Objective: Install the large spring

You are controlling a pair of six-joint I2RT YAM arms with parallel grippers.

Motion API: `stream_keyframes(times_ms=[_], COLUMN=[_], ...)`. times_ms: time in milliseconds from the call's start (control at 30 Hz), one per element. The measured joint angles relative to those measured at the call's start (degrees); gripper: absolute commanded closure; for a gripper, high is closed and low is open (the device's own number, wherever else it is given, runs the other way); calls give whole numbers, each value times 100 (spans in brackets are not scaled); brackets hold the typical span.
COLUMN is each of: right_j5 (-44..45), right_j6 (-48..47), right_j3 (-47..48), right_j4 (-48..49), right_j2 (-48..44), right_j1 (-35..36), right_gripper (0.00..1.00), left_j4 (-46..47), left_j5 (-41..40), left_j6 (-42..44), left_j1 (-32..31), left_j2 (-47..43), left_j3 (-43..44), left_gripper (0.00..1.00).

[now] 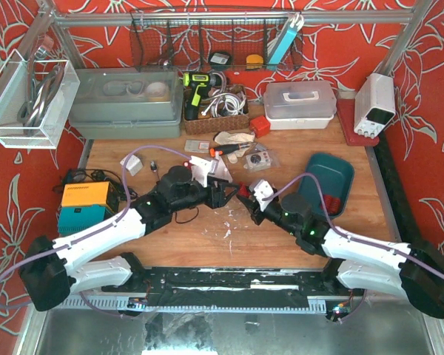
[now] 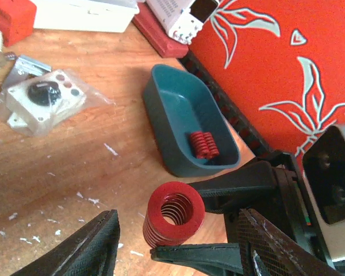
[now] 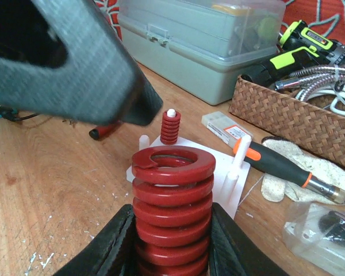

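The large spring (image 3: 172, 213), a thick red coil, stands upright between the fingers of my right gripper (image 3: 171, 230), which is shut on its lower coils. From the left wrist view I look into the spring's bore (image 2: 173, 213). My left gripper (image 2: 178, 224) straddles it with jaws apart, and a gap shows at its left finger (image 2: 86, 247). In the top view both grippers meet at mid-table, left gripper (image 1: 223, 194) and right gripper (image 1: 248, 198). Behind the spring lies a white peg plate (image 3: 190, 167) with a small red spring (image 3: 171, 127) on one peg.
A teal bin (image 2: 178, 115) holds small red springs (image 2: 203, 145) to the right. A screwdriver (image 3: 276, 167), a wicker basket (image 3: 287, 115) and a grey toolbox (image 3: 195, 46) lie beyond the plate. A bagged part (image 2: 43, 100) rests on the wood.
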Motion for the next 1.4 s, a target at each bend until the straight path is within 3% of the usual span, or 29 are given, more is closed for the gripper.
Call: stream_keyframes(times_ms=[267,567,733,900,1000,1167,1267,1400], right_j5=[2,7,7,66,118,177,378,828], right_j6=[-125,-184,-188,-188,-186,-177,-144,-72], right_j3=[-7,-7,-7,-7,-4,85,144,168], right_j4=[109,109,109,85,70,-50,-177,-476], right_j2=[96,190,199,245,273,334,282,50], right_j1=[122,184,188,208,223,236,243,240], right_gripper=[90,90,90,88,75,50,21,7], left_j4=[-109,-153,-236,-302,-345,-391,-426,-629], left_j5=[365,542,520,463,457,356,214,-157], left_j6=[-20,-52,-50,52,48,96,166,337], left_j1=[0,0,7,13,13,9,4,11], left_j2=[413,686,737,754,763,765,763,765], left_j3=[179,251,251,251,251,260,295,516], left_gripper=[41,51,67,93,100,100,100,100])
